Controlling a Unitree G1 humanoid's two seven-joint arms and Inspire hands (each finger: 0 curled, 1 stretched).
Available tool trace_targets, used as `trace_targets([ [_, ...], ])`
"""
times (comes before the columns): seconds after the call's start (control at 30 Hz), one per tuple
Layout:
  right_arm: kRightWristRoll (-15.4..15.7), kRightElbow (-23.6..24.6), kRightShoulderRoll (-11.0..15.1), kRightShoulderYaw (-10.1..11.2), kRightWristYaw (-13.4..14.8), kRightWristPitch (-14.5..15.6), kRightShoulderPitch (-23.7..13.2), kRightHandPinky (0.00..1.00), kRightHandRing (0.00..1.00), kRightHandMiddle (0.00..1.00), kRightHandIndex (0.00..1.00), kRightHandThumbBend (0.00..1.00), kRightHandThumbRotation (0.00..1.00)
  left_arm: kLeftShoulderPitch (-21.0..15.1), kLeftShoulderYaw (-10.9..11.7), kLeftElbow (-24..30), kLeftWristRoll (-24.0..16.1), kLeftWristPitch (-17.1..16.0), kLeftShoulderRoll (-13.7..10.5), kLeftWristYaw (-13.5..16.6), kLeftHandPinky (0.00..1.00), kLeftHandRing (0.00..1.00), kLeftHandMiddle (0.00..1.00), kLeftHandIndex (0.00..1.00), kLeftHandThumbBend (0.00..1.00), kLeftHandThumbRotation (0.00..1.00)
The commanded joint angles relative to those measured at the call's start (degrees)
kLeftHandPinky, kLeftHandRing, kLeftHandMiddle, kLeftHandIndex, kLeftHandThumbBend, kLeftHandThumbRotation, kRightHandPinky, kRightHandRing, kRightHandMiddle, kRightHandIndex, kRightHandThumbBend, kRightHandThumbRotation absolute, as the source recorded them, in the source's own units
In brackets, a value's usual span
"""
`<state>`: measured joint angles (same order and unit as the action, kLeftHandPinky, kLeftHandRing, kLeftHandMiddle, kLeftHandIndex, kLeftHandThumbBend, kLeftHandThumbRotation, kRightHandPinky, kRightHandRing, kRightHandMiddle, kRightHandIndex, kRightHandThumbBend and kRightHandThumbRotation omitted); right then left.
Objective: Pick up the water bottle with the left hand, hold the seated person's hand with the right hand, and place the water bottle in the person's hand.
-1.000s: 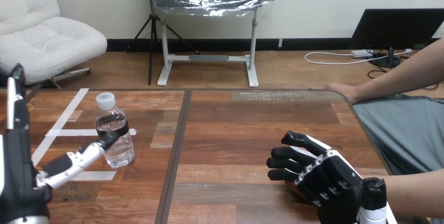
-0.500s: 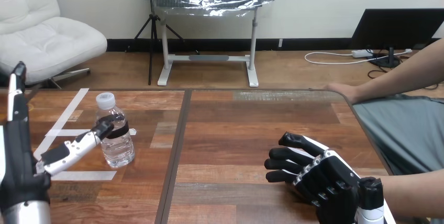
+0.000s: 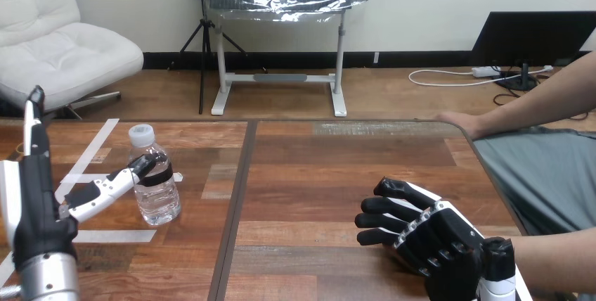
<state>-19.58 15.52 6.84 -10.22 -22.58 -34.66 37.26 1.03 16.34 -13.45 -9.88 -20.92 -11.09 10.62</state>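
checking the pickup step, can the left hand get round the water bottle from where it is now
Probably yes. The left hand is open beside the upright water bottle, thumb tip at the bottle's label, and nothing on the wooden table stands between them.

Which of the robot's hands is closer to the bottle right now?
Left. The left hand stands just beside the bottle, thumb reaching its side; the right hand rests far off across the table.
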Motion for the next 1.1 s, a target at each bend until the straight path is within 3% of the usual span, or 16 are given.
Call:
trace_targets([
  [0.0, -0.02, 0.86, -0.11, 0.52, -0.32, -0.22, -3.11, 0.63, 0.69, 0.71, 0.74, 0.67, 1.00, -5.76, -1.31, -3.95, -0.04, 0.34, -2.43, -0.80, 1.00, 1.00, 1.00, 0.99, 0.99, 0.20],
  [0.6, 0.22, 1.18, -0.36, 0.45, -0.05, -0.23, -3.04, 0.61, 0.68, 0.71, 0.73, 0.68, 1.00, -13.40, -2.53, -17.00, 0.89, -1.67, -4.06, -1.58, 0.95, 0.99, 1.00, 1.00, 0.98, 0.24],
  [1.07, -0.05, 1.05, -0.24, 0.54, -0.38, -0.57, -3.19, 0.61, 0.68, 0.71, 0.73, 0.67, 1.00, -17.34, -3.75, -22.39, 1.64, -1.62, -4.90, -2.80, 0.95, 0.99, 1.00, 1.00, 0.98, 0.25],
])
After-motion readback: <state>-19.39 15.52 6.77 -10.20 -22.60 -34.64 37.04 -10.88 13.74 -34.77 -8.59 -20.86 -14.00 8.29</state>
